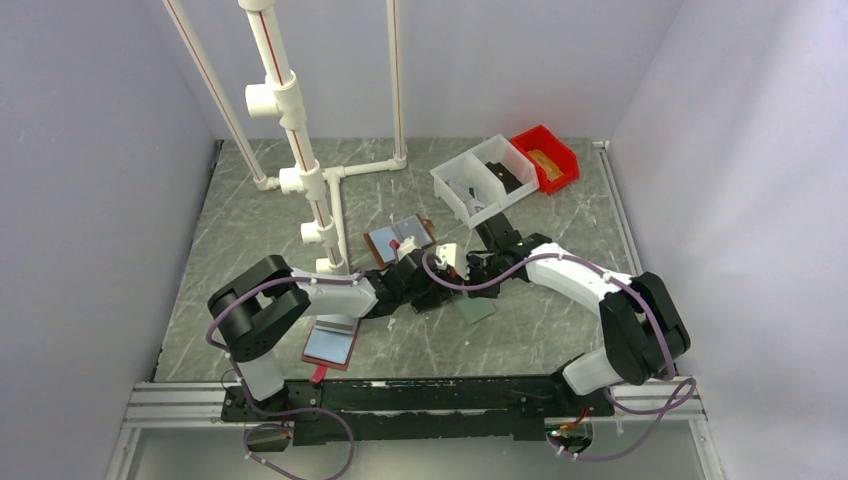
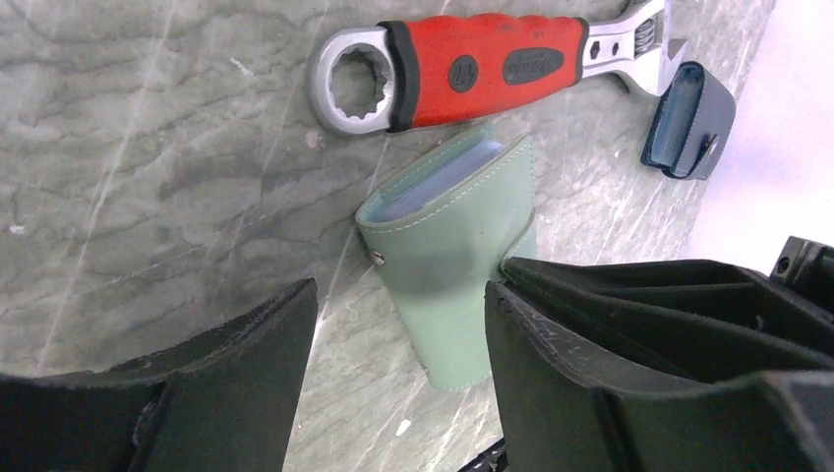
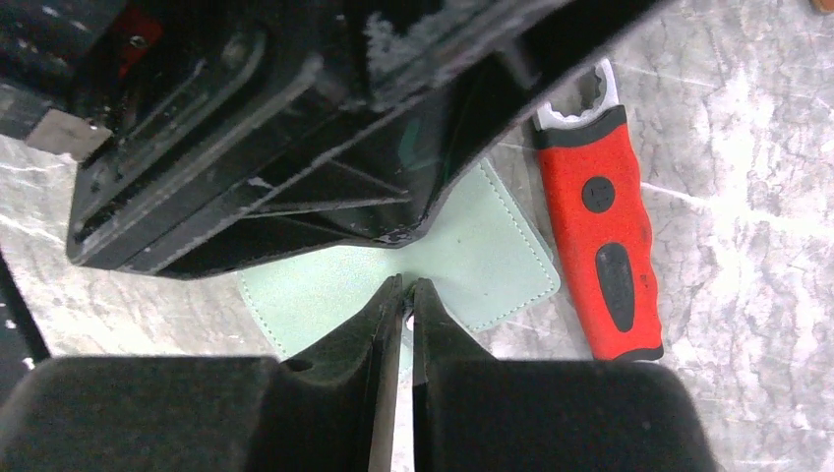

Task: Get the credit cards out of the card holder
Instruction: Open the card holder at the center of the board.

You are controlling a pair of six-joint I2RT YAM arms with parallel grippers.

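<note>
The mint-green card holder (image 2: 447, 251) lies folded on the marble table, and a blue-grey panel shows in its open end. It also shows in the right wrist view (image 3: 492, 251) and the top view (image 1: 476, 308). No credit cards show; they are hidden. My left gripper (image 2: 403, 383) is open, and the holder's near end lies between its fingers without touching them. My right gripper (image 3: 405, 287) is shut on the holder's edge, which it lifts slightly. The two grippers meet mid-table in the top view, the left one (image 1: 440, 290) beside the right one (image 1: 470, 278).
A red-handled adjustable wrench (image 2: 472, 69) lies just beyond the holder, with a small dark blue case (image 2: 688, 123) next to it. A brown-edged folder (image 1: 398, 238) and a maroon-edged folder (image 1: 331, 343) lie on the left. White bins (image 1: 485, 180), a red bin (image 1: 545, 157) and a PVC pipe frame (image 1: 300, 150) stand at the back.
</note>
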